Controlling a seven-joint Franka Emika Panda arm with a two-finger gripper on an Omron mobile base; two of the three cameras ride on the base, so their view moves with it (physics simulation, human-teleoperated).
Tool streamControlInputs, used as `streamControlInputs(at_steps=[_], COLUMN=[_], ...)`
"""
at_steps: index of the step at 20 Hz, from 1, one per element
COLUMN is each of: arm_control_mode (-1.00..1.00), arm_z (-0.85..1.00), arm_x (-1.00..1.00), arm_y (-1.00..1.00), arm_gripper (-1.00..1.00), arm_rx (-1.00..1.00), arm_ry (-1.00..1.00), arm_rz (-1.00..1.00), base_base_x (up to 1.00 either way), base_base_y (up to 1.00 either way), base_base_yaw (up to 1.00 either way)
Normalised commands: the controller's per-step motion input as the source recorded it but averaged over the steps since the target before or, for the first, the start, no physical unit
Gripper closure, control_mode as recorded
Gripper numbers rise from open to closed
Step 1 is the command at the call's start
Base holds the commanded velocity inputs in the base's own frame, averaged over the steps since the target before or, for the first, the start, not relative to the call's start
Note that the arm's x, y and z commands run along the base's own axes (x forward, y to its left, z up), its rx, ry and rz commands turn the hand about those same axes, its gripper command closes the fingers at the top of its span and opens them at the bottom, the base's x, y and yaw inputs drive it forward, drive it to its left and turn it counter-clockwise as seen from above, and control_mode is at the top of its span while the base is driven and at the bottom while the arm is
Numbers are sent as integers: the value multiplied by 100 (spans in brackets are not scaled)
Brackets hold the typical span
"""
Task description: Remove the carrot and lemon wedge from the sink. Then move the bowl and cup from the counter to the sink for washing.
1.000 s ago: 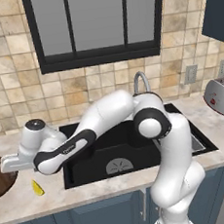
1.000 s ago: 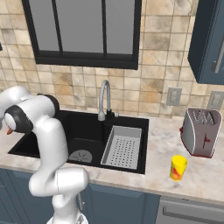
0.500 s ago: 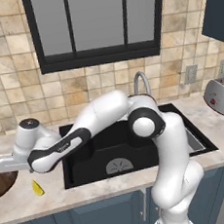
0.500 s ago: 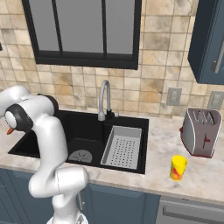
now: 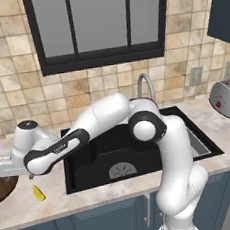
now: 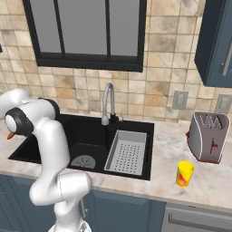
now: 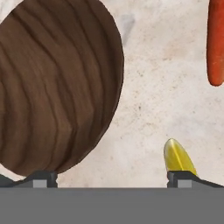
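Counter point(image 7: 153, 113): bowl point(image 7: 52, 87) and lemon wedge point(image 7: 178, 156) below tool point(image 7: 113, 179).

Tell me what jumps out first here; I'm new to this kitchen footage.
The white arm stretches left across the black sink, its open gripper hovering over the counter beside the brown bowl. The lemon wedge and carrot lie on that counter, while the yellow cup stands far right near the toaster.

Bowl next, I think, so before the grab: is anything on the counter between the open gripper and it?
Nothing visible. In the hand view the bowl sits just ahead of the open gripper. The lemon wedge and carrot lie off to the other side, apart from it.
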Motion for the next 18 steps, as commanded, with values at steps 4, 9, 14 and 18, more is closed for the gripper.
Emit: streamControlInputs(at_steps=[4,9,14,18], arm_control_mode=[-100,-100,-100,-100], arm_z=[-7,-8,-8,-8], arm_x=[1,2,5,11], arm_y=[1,1,4,4], arm_gripper=[-100,-100,-100,-100], arm_rx=[0,0,0,0], arm_ry=[3,1,0,0], arm_rz=[-2,0,0,-1], base_base_x=[0,0,0,0], base_base_y=[0,0,0,0], base_base_yaw=[0,0,0,0])
